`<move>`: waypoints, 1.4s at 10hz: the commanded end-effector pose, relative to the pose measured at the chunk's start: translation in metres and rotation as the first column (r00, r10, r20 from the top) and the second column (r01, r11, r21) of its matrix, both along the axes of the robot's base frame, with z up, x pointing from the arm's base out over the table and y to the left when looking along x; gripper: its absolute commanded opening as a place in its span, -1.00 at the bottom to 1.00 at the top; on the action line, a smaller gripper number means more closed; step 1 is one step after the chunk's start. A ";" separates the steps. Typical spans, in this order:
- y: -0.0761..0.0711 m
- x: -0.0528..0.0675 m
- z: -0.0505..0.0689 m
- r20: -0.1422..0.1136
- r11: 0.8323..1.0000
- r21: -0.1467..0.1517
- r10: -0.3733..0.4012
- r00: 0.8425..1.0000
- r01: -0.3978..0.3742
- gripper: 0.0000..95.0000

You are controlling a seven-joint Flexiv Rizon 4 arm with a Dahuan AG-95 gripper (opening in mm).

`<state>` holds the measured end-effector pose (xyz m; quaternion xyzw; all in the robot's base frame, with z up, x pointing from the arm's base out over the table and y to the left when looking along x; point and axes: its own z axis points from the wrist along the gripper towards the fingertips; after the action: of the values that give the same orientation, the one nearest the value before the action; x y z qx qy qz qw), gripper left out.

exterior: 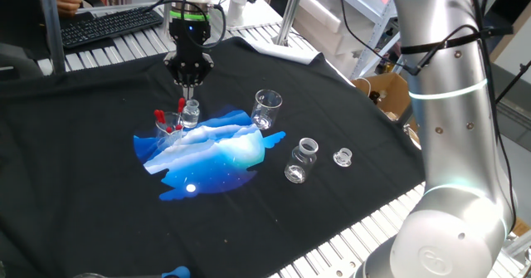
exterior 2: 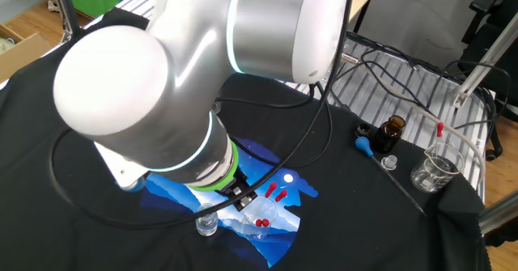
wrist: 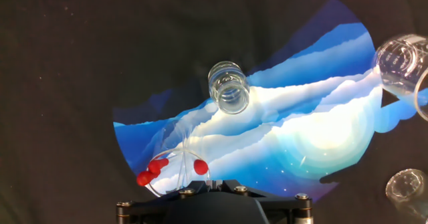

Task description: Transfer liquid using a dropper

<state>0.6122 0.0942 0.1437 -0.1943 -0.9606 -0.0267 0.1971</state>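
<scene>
Three droppers with red bulbs [wrist: 158, 165] stand in a clear glass beaker [wrist: 167, 158] on the blue mat; they also show in one fixed view [exterior: 171, 122] and in the other fixed view [exterior 2: 271, 194]. A small clear vial [wrist: 229, 87] stands upright just beside the beaker [exterior: 191, 113]. My gripper [exterior: 189, 85] hangs above the vial and the beaker's edge. In the hand view its tips [wrist: 212, 182] sit close together, next to one red bulb [wrist: 200, 166]. The jaws look shut, with no red bulb between them. I cannot tell whether a thin tube is held.
A clear beaker with a spout [exterior: 267, 108] stands right of the mat. An open bottle stands and a small cap [exterior: 343, 157] lies farther right. At the table's side are a brown bottle [exterior 2: 392, 133], a blue-bulb dropper [exterior 2: 366, 147] and another beaker [exterior 2: 435, 170]. A keyboard [exterior: 108, 25] lies behind.
</scene>
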 end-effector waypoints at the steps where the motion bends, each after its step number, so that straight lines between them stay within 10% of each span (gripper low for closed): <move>1: 0.001 0.002 0.001 -0.002 1.000 0.018 0.009 1.000 -0.009 -1.00; 10: 0.001 0.002 0.001 0.015 0.998 0.068 0.000 1.000 -0.001 -1.00; 11: 0.001 0.002 0.001 0.017 0.998 0.067 -0.004 1.000 0.003 -0.60; 14: 0.001 0.007 0.003 0.017 0.998 0.068 -0.017 1.000 0.016 -0.60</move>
<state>0.6194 0.0950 0.1468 -0.1959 -0.9590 -0.0623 0.1950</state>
